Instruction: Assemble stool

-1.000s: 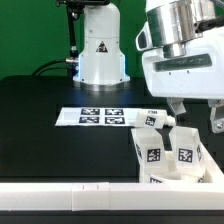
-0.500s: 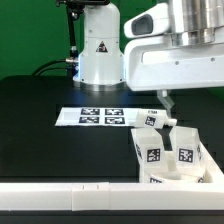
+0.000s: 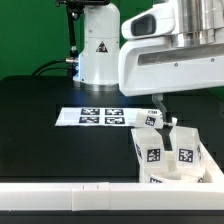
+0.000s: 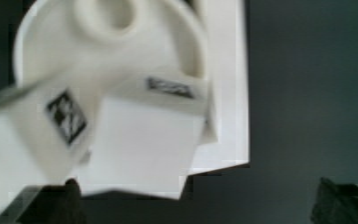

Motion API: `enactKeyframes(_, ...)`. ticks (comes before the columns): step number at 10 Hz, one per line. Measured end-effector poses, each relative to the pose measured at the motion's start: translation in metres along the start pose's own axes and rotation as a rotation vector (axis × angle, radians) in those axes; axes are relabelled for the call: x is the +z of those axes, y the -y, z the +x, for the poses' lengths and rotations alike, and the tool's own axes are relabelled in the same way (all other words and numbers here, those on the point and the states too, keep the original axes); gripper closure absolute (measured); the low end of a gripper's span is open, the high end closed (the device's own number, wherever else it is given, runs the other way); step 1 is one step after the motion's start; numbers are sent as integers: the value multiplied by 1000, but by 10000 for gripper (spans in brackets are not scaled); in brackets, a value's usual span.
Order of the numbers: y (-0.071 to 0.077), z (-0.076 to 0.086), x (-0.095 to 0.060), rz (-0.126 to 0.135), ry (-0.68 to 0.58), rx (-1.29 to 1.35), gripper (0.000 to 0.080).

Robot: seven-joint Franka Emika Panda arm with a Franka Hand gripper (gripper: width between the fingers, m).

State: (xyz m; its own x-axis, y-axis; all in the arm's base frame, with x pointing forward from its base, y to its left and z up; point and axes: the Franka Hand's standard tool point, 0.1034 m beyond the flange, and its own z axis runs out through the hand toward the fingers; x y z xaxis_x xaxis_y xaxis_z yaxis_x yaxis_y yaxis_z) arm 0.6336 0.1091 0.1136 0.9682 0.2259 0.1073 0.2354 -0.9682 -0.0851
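Observation:
The white stool parts lie clustered at the exterior view's lower right: two blocky legs (image 3: 152,152) (image 3: 185,155) with square tags, and a third leg (image 3: 152,119) just behind them. In the wrist view I see the round seat (image 4: 87,35) with its hole, a tagged leg (image 4: 144,140) lying over it, and another tagged leg (image 4: 30,125) beside it. My gripper (image 3: 166,106) hangs just above the cluster. In the wrist view the gripper (image 4: 201,206) is open, its dark fingertips (image 4: 51,205) wide apart, holding nothing.
The marker board (image 3: 98,117) lies on the black table left of the parts. A long white edge bar (image 3: 70,190) runs along the front. The arm's white base (image 3: 98,50) stands at the back. A white wall (image 4: 229,90) borders the parts.
The arm's wrist has turned. The gripper now sits slightly higher over the legs. The stool parts have not moved.

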Motion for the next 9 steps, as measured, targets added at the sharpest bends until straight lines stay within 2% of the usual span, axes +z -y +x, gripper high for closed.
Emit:
enactKeyframes(1,1,0,0,-13,3,-94,151)
enactKeyframes(5,-9,-2,3,-36,15,-338,151)
enactKeyframes(6,-11,-3,13,-54,29,-553,151)
enactKeyframes(8,-13,-8,28,-68,64,-784,151)
enactKeyframes(9,-10,-8,36,-87,81,-878,151)
